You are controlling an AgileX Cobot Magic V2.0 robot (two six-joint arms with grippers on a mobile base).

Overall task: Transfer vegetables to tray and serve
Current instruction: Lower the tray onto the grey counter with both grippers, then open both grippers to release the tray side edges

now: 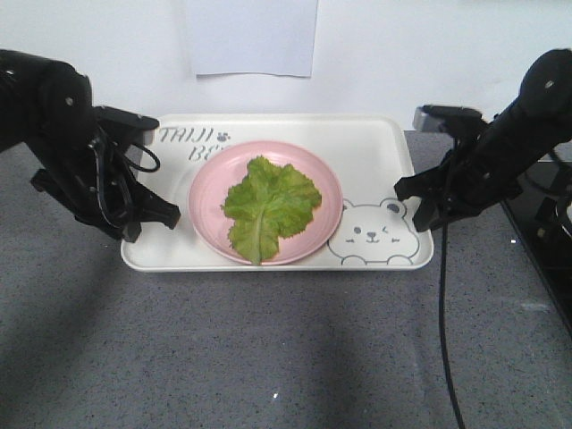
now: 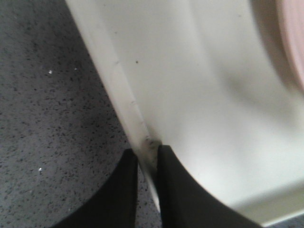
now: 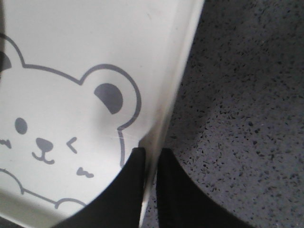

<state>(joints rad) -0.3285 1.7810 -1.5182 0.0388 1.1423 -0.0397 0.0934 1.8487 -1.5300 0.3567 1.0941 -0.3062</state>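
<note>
Nearest, bare speckled grey tabletop (image 1: 268, 357). Next, large cream rectangular plastic tray (image 1: 375, 147) with bear face, held above that surface. Left gripper (image 2: 148, 159) pinching the tray's left rim, one finger each side; right gripper (image 3: 151, 156) clamped likewise on the right rim. Centre: bright green crinkly lettuce leaf (image 1: 271, 204) lying on round pink plate (image 1: 210, 219) inside the tray. Transfer apparently done; remaining, by judgement, serving.
</note>
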